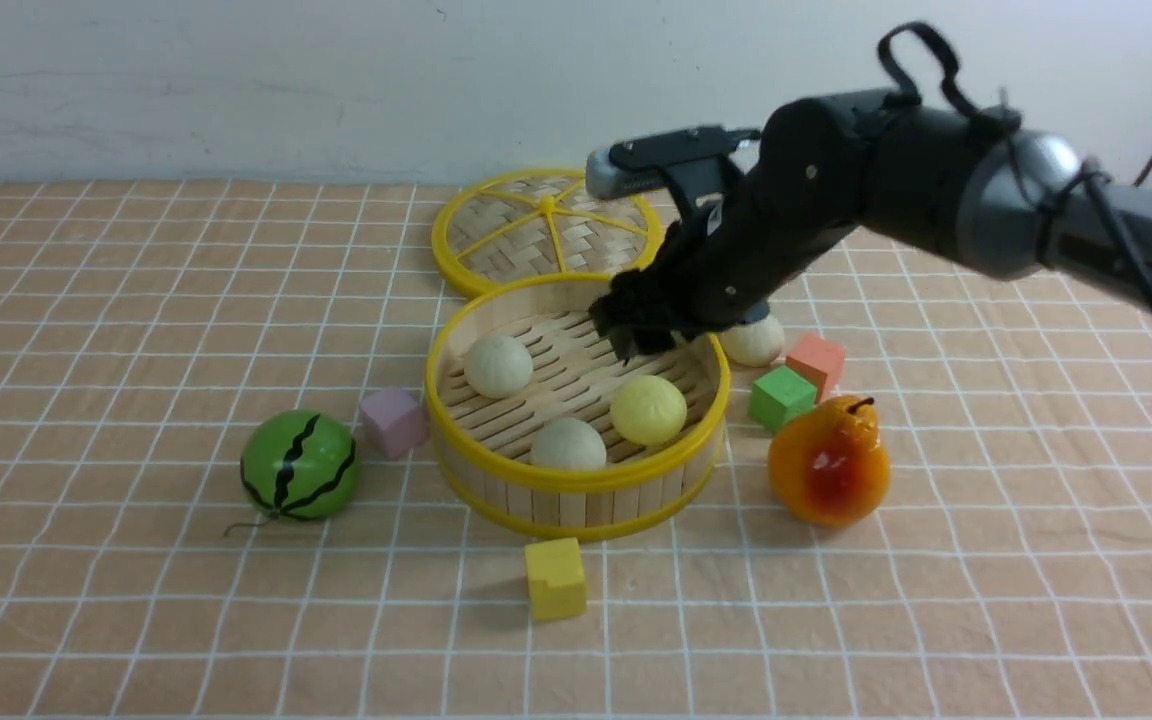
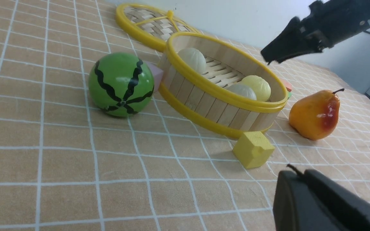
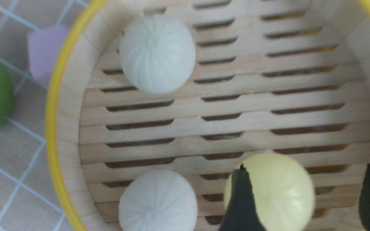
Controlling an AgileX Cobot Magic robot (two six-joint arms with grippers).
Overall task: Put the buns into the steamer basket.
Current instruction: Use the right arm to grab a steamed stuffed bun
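Steamer basket point(image 1: 576, 480) stands upright mid-table on checked cloth point(image 1: 136, 330). Bearings are from the basket centre, with 12 pointing away from the robot.

Inside, on the slatted floor:
- white bun point(image 1: 498, 365) at 10 o'clock
- second white bun point(image 1: 568, 445) at 6, close to the near wall
- yellow bun point(image 1: 648, 410) at 4

All three lie apart from one another.

Fourth bun point(image 1: 754, 342) lies outside on the cloth at 2 o'clock, just beside the basket wall and partly hidden behind the right arm.

Right gripper point(image 1: 636, 340) hangs over the basket interior at about 1 o'clock, jaws spread wide, released, gripping nothing. In its wrist view the yellow bun sits below, one fingertip point(image 3: 241, 205) overlapping its edge and the other clear of it.

Left gripper point(image 2: 300, 189) shows only in its own wrist view, partly in frame. Its jaws are clenched together, with nothing seen in them.

Around the basket:
- lid point(image 1: 546, 230) lies flat at 12; cannot tell whether it touches the rim
- pink cube point(image 1: 392, 422) at 9, just beside the wall
- watermelon ball point(image 1: 299, 466) at 8
- yellow cube point(image 1: 555, 578) at 6, near
- green cube point(image 1: 781, 397) at 3, with red cube point(image 1: 816, 363) just behind it
- pear point(image 1: 828, 460) at 4, upright
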